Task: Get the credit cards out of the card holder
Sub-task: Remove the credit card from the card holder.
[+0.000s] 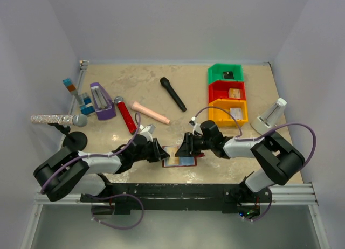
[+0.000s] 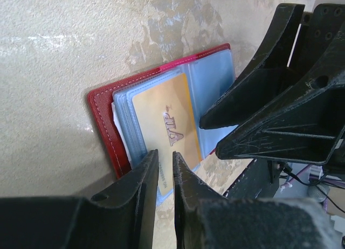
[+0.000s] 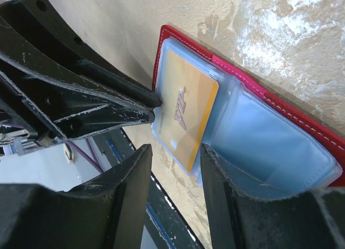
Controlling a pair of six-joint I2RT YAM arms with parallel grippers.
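Observation:
The card holder (image 1: 184, 161) lies open on the table near its front edge, dark red cover (image 2: 105, 125) down and pale blue sleeves up. A tan-gold credit card (image 2: 164, 122) marked VIP sits in the sleeve of one page (image 3: 186, 111); no other credit cards show. My left gripper (image 2: 165, 161) hovers at that page's outer edge, jaws a narrow slit apart with table visible between them. My right gripper (image 3: 175, 152) is open from the opposite side, straddling the card's corner, one finger (image 3: 226, 184) over the empty blue sleeve. The two grippers almost meet over the holder (image 1: 173, 150).
Farther back lie a red microphone (image 1: 125, 114), a black microphone (image 1: 173, 94), a pink cylinder (image 1: 151, 112) and a purple object (image 1: 101, 101). Green, red and yellow bins (image 1: 228, 111) stand at back right beside a white stand (image 1: 271, 115). A glitter microphone (image 1: 58, 119) sits left.

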